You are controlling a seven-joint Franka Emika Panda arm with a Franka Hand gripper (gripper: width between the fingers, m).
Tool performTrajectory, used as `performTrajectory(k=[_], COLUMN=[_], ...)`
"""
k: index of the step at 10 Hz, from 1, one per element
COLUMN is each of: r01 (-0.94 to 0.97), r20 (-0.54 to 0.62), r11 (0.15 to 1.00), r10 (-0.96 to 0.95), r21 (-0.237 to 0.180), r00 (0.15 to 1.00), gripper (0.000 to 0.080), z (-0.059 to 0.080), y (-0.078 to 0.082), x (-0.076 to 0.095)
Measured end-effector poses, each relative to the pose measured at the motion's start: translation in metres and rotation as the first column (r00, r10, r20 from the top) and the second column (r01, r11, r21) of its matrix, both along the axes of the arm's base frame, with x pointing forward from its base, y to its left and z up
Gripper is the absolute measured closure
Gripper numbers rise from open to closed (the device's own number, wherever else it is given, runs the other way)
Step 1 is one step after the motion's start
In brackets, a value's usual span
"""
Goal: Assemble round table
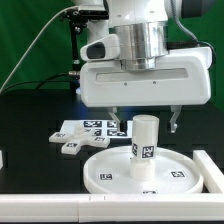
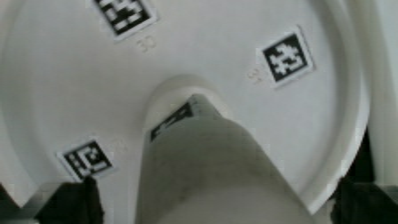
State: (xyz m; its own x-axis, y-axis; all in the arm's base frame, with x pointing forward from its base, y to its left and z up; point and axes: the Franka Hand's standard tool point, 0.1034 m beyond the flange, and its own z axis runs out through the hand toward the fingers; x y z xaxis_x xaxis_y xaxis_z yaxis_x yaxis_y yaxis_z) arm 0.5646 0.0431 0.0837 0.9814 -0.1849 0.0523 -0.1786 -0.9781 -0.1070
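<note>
The round table's white disc [image 1: 112,172] lies flat on the black table, with tags on its face. The short white leg [image 1: 146,146], carrying a tag, stands upright on the disc's centre. My gripper [image 1: 147,123] hangs straight above the leg. It is open, with one finger on each side of the leg's top and clear of it. In the wrist view the leg [image 2: 214,165] rises from the disc [image 2: 196,50] toward the camera. My gripper [image 2: 217,207] shows there only as dark fingertips [image 2: 68,205] at the corners, with the leg between them.
The marker board [image 1: 85,127] lies behind the disc on the exterior view's left. A small white tagged piece [image 1: 71,148] lies beside it. A white rail [image 1: 60,208] runs along the front and a white block [image 1: 211,166] stands at the right.
</note>
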Motion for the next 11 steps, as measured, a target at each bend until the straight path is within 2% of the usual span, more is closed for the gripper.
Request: performTrajectory(k=[2, 3, 4, 6, 9, 11], r01=[-0.328, -0.417, -0.404, -0.400, -0.106, 0.148], r20=[0.033, 0.038, 0.039, 0.040, 0.073, 0.091], r11=[0.943, 0.906, 0.912, 0.913, 0.992, 0.989], r10=[0.330, 0.421, 0.407, 0.404, 0.110, -0.145], r21=[-0.052, -0.078, -0.075, -0.078, -0.062, -0.027], r00=[0.943, 0.906, 0.912, 0.914, 0.991, 0.985], gripper=[0.0150, 0.0150, 0.0150, 0.0388, 0.0388, 0.0388], z=[-0.0021, -0.0026, -0.0030, -0.0031, -0.0049, -0.0049], y=[0.0021, 0.0030, 0.0028, 0.0008, -0.0031, -0.0068], x=[-0.0008, -0.0010, -0.0012, -0.0007, 0.0018, 0.0029])
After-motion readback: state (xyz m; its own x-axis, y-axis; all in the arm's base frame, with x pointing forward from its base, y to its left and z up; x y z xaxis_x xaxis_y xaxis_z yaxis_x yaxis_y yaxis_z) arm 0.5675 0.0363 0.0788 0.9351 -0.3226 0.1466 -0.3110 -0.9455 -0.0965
